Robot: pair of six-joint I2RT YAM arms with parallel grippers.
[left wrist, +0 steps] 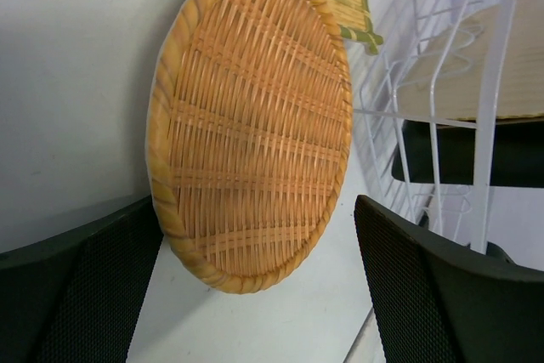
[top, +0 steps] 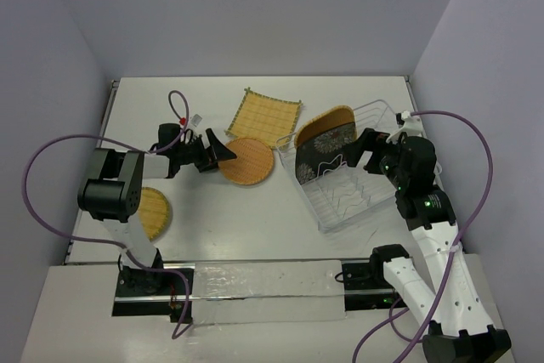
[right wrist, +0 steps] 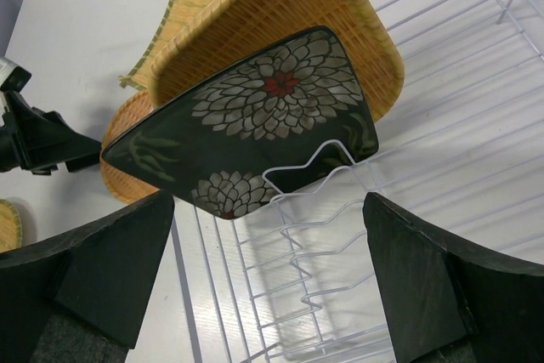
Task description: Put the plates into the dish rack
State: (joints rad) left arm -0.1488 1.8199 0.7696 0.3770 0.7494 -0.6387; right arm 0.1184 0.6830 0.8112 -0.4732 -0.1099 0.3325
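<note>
Two plates are standing on edge at the left end of the dish rack (top: pixel 357 201). A dark square plate (top: pixel 325 157) with a pale flower pattern is leaning among the tines, and a rounded-square bamboo plate (top: pixel 327 119) is sitting directly behind it. The right gripper (top: pixel 359 152) is hovering over the rack just right of the dark plate, jaws spread wide and gripping nothing. Just left of the rack, a round bamboo plate (top: pixel 247 161) is lying on the table (top: pixel 255 218). The left gripper (top: pixel 219 152) is facing the plate's edge farthest from the rack, fully open and empty. A fringed square plate (top: pixel 264 116) is lying flat beyond the rack's far-left corner. A second round plate (top: pixel 154 212) is sitting well left of the rack, partly under the left arm.
</note>
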